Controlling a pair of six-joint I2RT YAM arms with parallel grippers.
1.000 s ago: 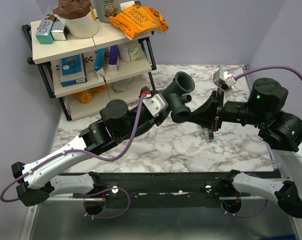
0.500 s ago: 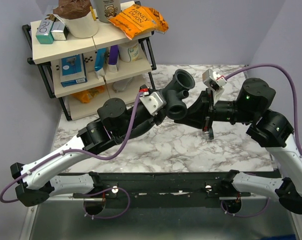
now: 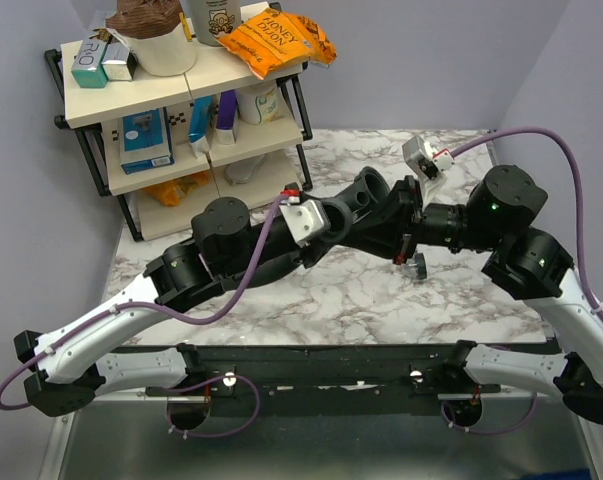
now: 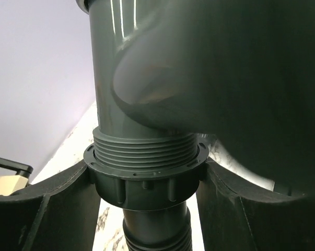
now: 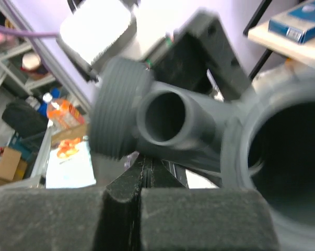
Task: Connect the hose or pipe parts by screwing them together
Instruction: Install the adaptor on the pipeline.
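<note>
Arms are both reaching toward the middle, above the marble worktop [image 3: 321, 295]. Left arm is stretching from the near left corner up and to the right. The left gripper [image 3: 329, 224] is holding the dark grey pipe fitting [image 3: 366, 203] in the air, clear of the worktop. In the left wrist view its jaws are standing at both sides of the collar nut [image 4: 147, 183] and pressing on it, so they are gripping the fitting at this nut. Right arm is bending in from the right side, with its wrist pointing left at the fitting. The right gripper [image 5: 141, 178] is keeping its jaws fully closed, pad against pad, with nothing between them. Its tip is very near the fitting, and I cannot tell if it is touching.

The fitting is hanging between the two grippers. It is showing a wide round mouth [image 5: 288, 162], a smaller side branch [image 5: 165, 117] and a threaded end [image 5: 118, 112]. In the left wrist view, bare threads are showing above the collar nut, and below it a ribbed hose [image 4: 154, 238] is coming out.
</note>
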